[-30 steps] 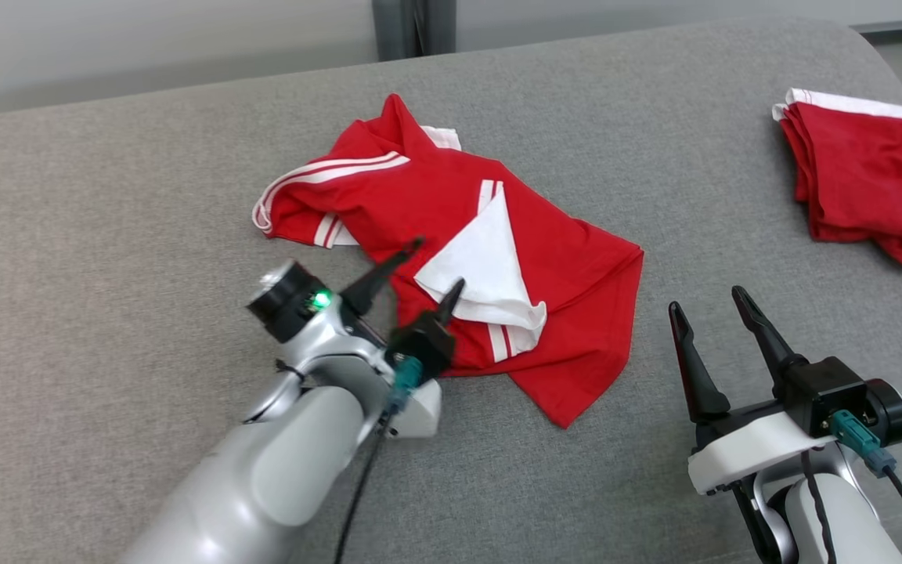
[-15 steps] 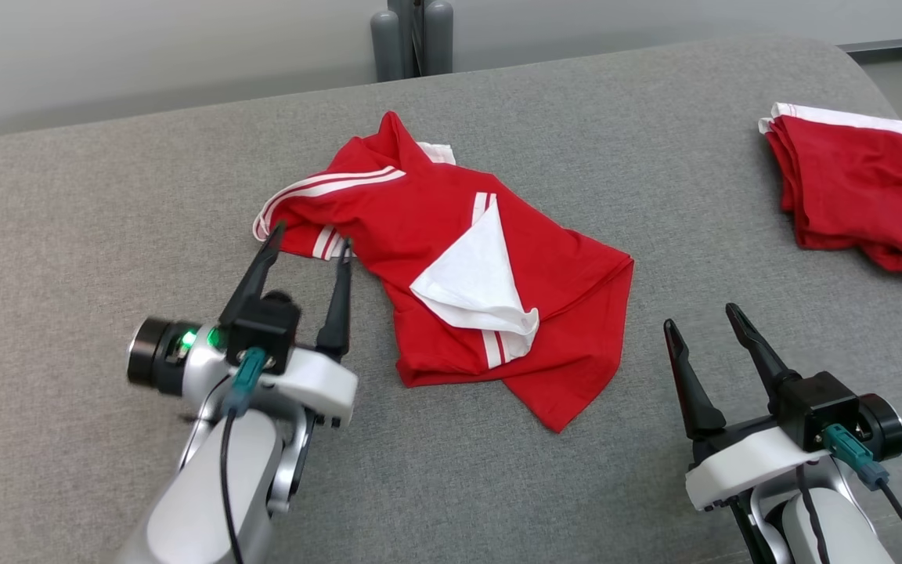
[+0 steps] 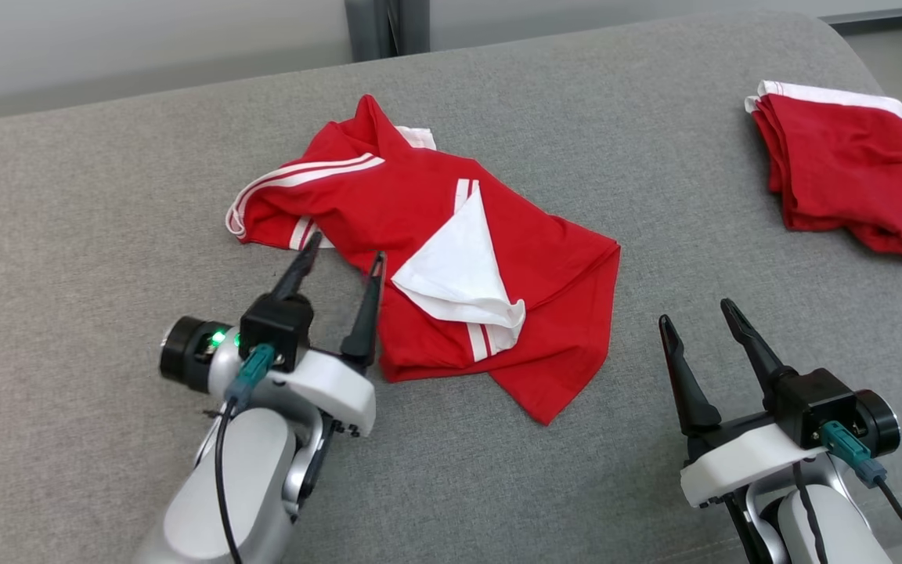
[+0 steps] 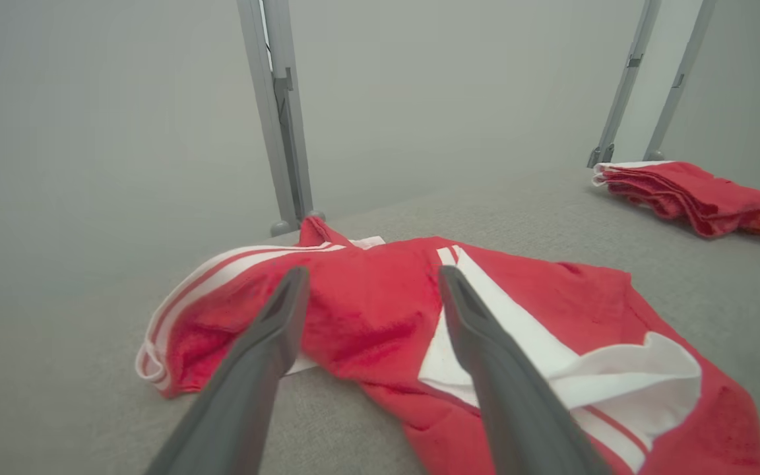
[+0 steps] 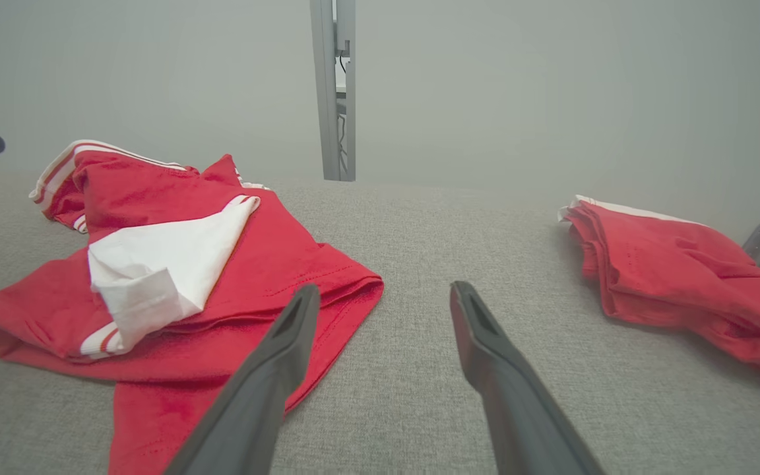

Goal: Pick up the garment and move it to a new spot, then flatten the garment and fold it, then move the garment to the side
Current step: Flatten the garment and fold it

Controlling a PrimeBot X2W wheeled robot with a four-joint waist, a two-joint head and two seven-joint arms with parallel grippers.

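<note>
**Both grippers spread wide, crumpled red garment between them**

Nearest the robot, the right gripper (image 3: 695, 312) hovers over bare grey padded surface (image 3: 106, 196), its jaws apart and empty, well clear of the cloth. The left gripper (image 3: 347, 246) also stands agape and holds nothing. Its fingertips reach the garment's near-left edge, by a striped cuff; whether they touch the cloth cannot be told.

The red garment (image 3: 420, 196) lies crumpled at the middle of the surface. Its long axis runs diagonally, from a white-striped sleeve at the far left to a pointed hem corner at the near right, aimed toward the robot. A white flap (image 3: 459, 274) is turned over across its middle.

Farther right, well apart, sits a folded red pile (image 3: 842, 164) with a white edge. Grey posts (image 3: 377, 27) rise beyond the far edge.
</note>
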